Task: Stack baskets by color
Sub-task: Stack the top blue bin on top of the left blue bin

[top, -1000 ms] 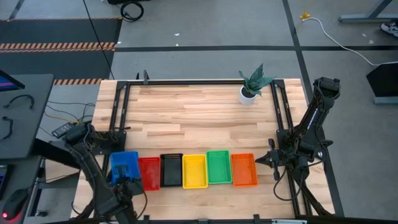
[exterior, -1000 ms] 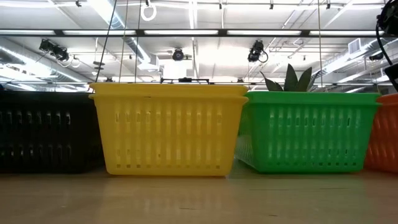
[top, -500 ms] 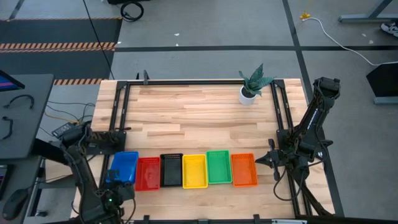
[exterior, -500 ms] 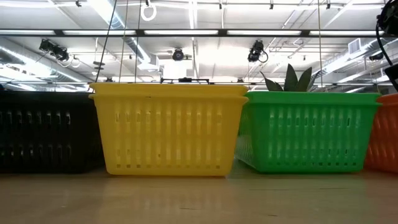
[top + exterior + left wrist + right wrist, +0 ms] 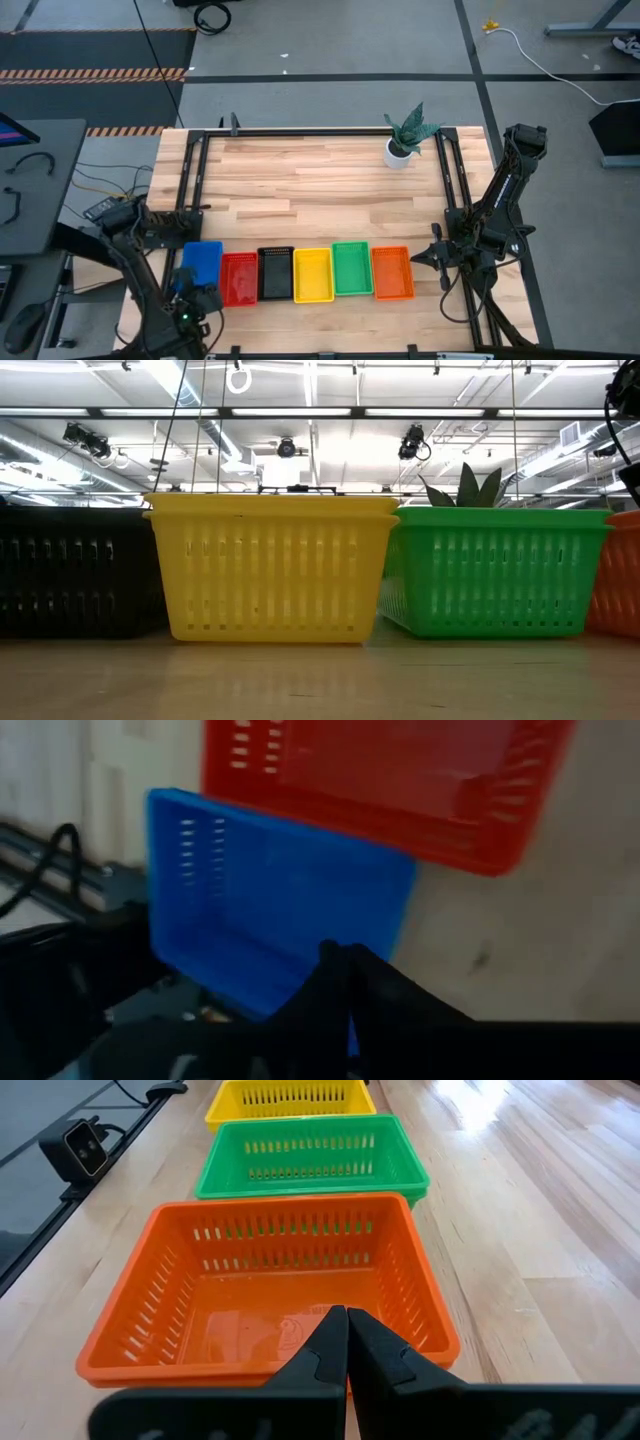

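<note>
Six baskets stand in a row along the table's near edge: blue (image 5: 203, 262), red (image 5: 239, 277), black (image 5: 275, 273), yellow (image 5: 313, 274), green (image 5: 352, 267) and orange (image 5: 392, 272). The low view shows the yellow basket (image 5: 270, 565) with two rims, one nested in the other. My left gripper (image 5: 195, 302) is shut at the near end of the blue basket (image 5: 260, 900), beside the red basket (image 5: 380, 780). My right gripper (image 5: 346, 1318) is shut and waits at the right of the orange basket (image 5: 270, 1280). My left gripper's shut fingertips (image 5: 335, 960) are at the blue basket's near end (image 5: 300, 990), slanting down at it from the table's near side. Whether they touch the wall, I cannot tell.
A green plant in a white pot (image 5: 405, 140) stands at the far right. Black frame rails (image 5: 195, 170) run along the table's left, right and far sides. Bare wood (image 5: 320, 200) lies behind the row.
My left gripper has sunk a little. The blue basket's near end, covered by the gripper before, is still partly covered.
</note>
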Action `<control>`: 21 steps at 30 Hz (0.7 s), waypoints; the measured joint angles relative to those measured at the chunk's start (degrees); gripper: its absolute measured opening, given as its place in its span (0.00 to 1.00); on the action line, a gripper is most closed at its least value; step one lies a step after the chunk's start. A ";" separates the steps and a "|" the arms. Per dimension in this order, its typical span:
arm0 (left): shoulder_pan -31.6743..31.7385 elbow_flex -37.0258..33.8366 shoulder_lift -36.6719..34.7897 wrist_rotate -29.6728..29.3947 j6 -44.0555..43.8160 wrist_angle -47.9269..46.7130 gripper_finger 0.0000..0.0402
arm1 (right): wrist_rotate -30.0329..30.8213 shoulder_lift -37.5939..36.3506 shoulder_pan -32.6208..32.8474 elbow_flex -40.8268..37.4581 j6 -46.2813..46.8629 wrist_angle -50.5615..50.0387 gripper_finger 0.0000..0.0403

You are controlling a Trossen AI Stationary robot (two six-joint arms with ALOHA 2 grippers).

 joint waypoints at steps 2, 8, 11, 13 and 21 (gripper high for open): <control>1.00 -0.52 0.00 0.02 0.08 -1.80 0.01 | 0.00 0.00 0.00 0.00 -0.01 0.00 0.02; 3.77 1.72 -0.57 -0.54 1.99 -1.97 0.04 | 0.00 -0.02 0.01 0.00 -0.07 0.02 0.02; 5.32 1.90 -0.59 -3.16 -3.65 -2.06 0.03 | 0.00 -0.02 0.00 0.00 -0.08 0.00 0.02; 6.84 0.49 -0.63 -3.99 -9.02 -2.05 0.01 | 0.00 -0.02 0.02 0.00 -0.15 0.01 0.02; 10.86 -15.28 -4.58 4.29 -18.36 1.80 0.01 | 0.00 -0.02 0.01 0.00 -1.09 0.05 0.02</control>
